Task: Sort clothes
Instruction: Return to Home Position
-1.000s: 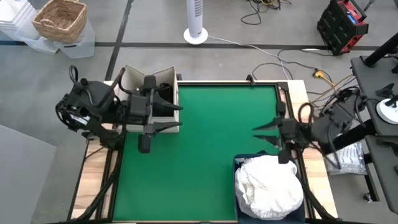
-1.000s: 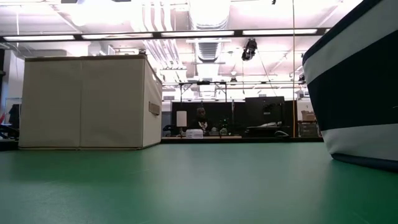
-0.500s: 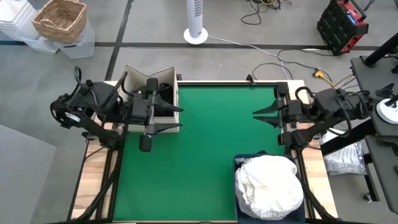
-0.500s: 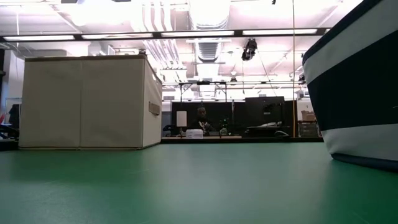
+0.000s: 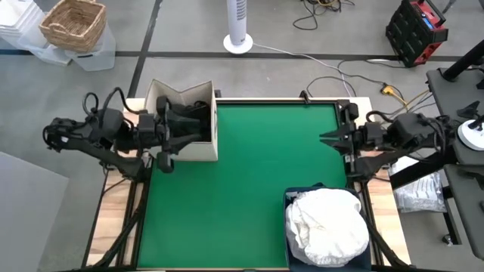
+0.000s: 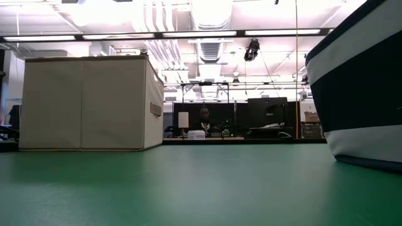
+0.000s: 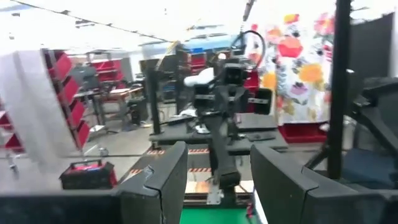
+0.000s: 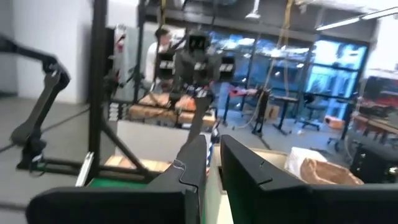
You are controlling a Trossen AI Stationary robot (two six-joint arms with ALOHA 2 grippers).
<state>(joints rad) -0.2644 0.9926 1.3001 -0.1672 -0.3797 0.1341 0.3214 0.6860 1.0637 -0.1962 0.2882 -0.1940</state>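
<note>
A heap of white fabric clothes (image 5: 327, 221) fills the navy blue fabric bin with a white band (image 6: 358, 94), which stands at the near right corner of the green tabletop (image 5: 249, 174). The heap rises above the bin's rim. At the far left corner stands the beige cardboard box (image 5: 198, 147) with its flaps open. There is something dark inside it, but it cannot be told apart from the arm above.

The left claw (image 5: 195, 121) hangs over the open top of the box and points towards the middle of the tabletop. In the left wrist view its two dark fingers (image 7: 158, 186) stand well apart with nothing between them. The right claw (image 5: 327, 139) hangs at the right edge of the tabletop, beyond the bin and apart from it. Its fingers (image 8: 189, 165) leave only a narrow gap and grip nothing.

Bare green surface lies between the box and the bin.

On the floor beyond the tabletop are a woven wicker basket (image 5: 72, 23) on clear plastic containers, a white tower fan (image 5: 239, 30), a red and black toolbox (image 5: 420, 30) and loose cables (image 5: 355, 75). In the low view a person (image 6: 204, 116) sits at a desk in the room behind.
</note>
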